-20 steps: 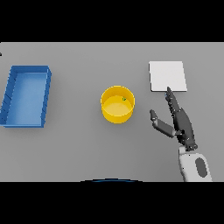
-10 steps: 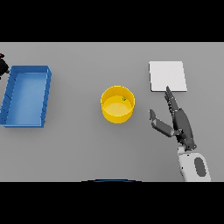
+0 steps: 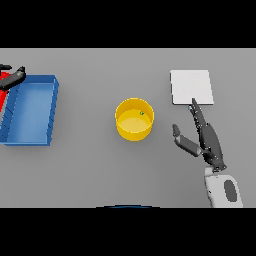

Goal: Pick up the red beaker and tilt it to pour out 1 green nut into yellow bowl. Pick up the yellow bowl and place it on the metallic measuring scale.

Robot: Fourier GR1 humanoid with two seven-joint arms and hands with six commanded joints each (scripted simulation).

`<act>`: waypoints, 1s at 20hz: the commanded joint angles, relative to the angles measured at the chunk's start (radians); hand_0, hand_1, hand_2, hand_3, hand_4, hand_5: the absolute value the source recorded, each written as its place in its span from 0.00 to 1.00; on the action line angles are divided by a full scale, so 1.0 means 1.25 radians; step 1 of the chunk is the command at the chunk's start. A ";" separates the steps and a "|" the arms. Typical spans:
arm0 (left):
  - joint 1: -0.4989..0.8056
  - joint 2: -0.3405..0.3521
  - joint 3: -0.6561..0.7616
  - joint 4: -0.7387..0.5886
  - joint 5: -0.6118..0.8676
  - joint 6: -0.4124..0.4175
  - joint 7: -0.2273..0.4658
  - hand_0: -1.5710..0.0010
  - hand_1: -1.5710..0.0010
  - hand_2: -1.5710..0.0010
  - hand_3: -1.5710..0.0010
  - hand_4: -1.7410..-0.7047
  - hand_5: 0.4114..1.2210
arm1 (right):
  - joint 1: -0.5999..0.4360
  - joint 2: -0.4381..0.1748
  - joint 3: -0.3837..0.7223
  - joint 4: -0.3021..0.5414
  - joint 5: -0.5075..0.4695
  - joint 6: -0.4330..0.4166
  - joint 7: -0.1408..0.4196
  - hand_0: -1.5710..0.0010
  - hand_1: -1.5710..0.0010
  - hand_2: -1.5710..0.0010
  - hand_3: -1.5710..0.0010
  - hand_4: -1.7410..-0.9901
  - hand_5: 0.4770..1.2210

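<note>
Head view showed the bowl (image 3: pixel 134 120) standing upright near the middle of the table (image 3: pixel 100 170), yellow and round, with one small green nut (image 3: pixel 141 113) lying inside it toward the far right of its floor. To the bowl's right and farther back lay the scale (image 3: pixel 192 87), a flat pale square plate with nothing on it, well apart from the bowl. The right hand (image 3: pixel 204 137) hovered between bowl and scale, nearer the scale, its fingers straight and relaxed with the thumb spread toward the bowl; the fingertips reached just to the scale's near edge, and the hand held nothing. At the left edge stood a blue bin (image 3: pixel 30 111), rectangular and open-topped, and no contents could be seen on its floor. Beside the bin's far left corner the left hand (image 3: pixel 14 77) showed only in part, its dark fingers wrapped on the red beaker (image 3: pixel 5 80), which was mostly cut off by the picture's edge.
</note>
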 commanded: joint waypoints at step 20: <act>-0.003 -0.017 -0.029 0.008 -0.039 0.030 -0.032 1.00 1.00 1.00 1.00 0.97 0.37 | -0.209 -0.134 0.113 0.062 0.163 0.115 0.023 1.00 1.00 1.00 1.00 0.65 0.25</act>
